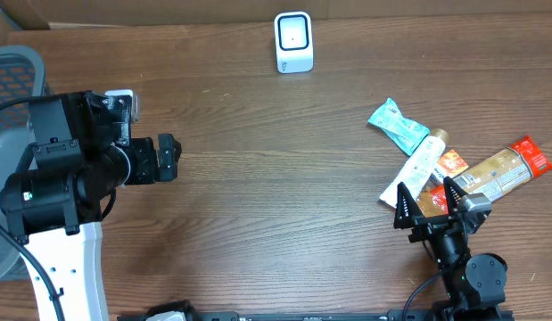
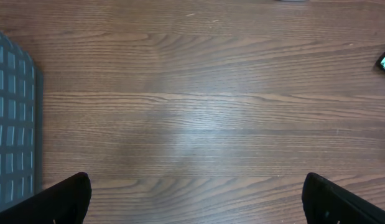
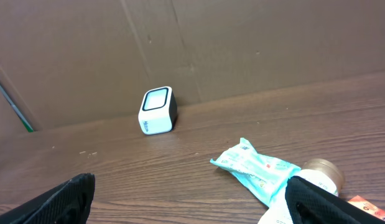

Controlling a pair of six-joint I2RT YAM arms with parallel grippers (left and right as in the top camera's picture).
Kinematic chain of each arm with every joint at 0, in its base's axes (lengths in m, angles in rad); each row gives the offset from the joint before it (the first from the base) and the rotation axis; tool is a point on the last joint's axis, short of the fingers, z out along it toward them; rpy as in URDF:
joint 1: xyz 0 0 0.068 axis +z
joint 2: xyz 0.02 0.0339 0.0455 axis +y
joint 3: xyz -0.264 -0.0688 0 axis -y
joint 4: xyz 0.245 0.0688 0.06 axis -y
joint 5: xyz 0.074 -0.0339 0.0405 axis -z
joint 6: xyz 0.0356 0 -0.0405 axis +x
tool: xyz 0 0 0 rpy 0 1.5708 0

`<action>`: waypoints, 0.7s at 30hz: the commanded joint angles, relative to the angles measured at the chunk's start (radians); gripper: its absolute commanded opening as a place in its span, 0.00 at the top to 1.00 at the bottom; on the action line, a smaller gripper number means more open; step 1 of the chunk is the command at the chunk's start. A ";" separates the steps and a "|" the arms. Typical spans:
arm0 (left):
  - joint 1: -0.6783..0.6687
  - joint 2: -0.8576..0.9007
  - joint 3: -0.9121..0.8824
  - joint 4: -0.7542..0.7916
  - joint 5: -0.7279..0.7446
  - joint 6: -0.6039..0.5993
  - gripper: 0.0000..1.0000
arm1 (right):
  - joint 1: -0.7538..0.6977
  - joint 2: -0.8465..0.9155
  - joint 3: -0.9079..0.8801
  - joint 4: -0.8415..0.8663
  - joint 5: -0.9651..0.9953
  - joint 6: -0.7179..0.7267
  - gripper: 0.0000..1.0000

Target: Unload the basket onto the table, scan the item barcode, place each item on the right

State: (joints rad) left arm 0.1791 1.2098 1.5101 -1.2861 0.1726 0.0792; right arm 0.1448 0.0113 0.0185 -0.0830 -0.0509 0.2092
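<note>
While the left claw hangs spread and empty over the table at left, the scanner stands at the far edge. At right, 1 cluster: teal packet, white tube, orange bar. The right claw, spread, holds nothing by the tube's near end.

A lab bench laid out as a mock shop checkout is indicated: a white scanner is stood on a wood-grain table, cardboard panels are propped just behind the scanner, a plastic basket is seen well to its left, and packaged goods are heaped to its right.
</note>
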 commanded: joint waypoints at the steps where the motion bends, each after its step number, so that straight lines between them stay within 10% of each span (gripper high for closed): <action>1: 0.002 -0.061 0.009 0.007 -0.008 0.012 0.00 | 0.006 -0.008 -0.011 0.003 0.006 -0.001 0.00; 21: 0.002 -0.265 -0.010 0.149 -0.105 0.014 0.00 | 0.006 -0.008 -0.011 0.003 0.006 -0.001 0.00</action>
State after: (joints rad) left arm 0.1791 0.9699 1.5097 -1.1637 0.0811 0.0818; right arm 0.1448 0.0113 0.0185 -0.0834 -0.0513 0.2092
